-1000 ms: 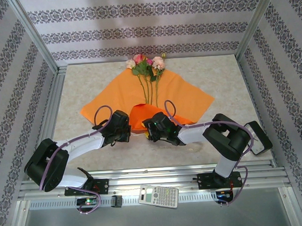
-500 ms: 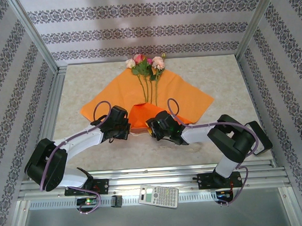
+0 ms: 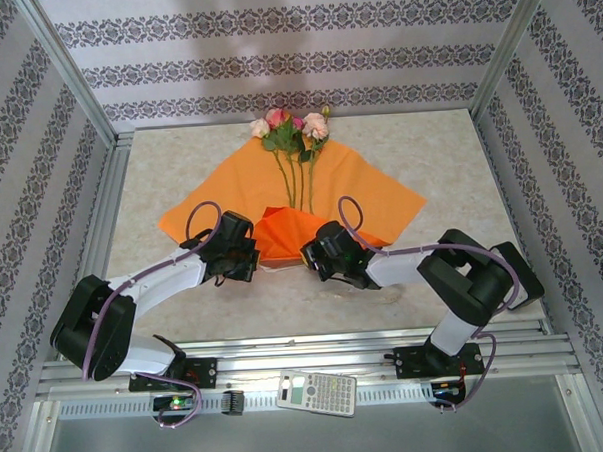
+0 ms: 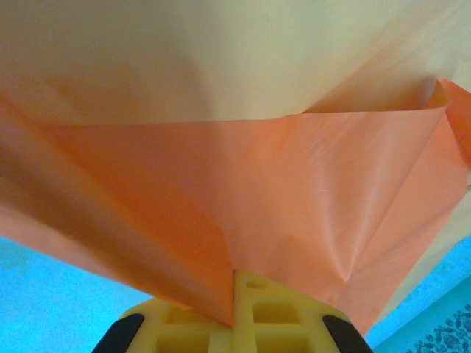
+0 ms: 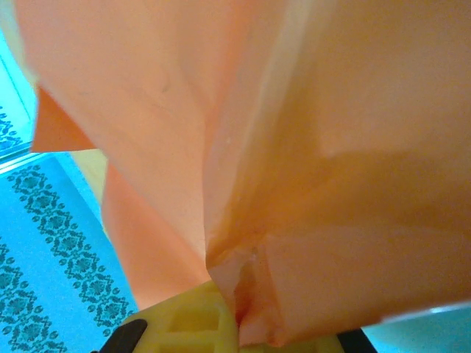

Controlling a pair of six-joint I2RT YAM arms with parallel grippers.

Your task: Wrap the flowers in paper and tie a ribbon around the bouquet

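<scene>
Since a second ago the grippers have drawn slightly apart, and the right gripper [image 3: 310, 252], half open before, is now clamping onto the paper [image 3: 365, 188]. Nearest, a calculator [image 3: 317, 393] is lying on the metal rail [image 3: 527, 351]. Beyond it, the left gripper [image 3: 253, 250] is also pinching tight on the sheet's near corner, and the wrist views are showing orange folds caught between yellow fingers [image 4: 184, 323]. Together they are holding that corner up in a raised fold, probably to carry it over the stems. The flowers [image 3: 292, 131] are lying along the sheet's middle, with their heads past its far edge. The table [image 3: 159, 162] is pale and speckled, and patterned wallpaper [image 3: 275, 67] is lining the enclosure.
</scene>
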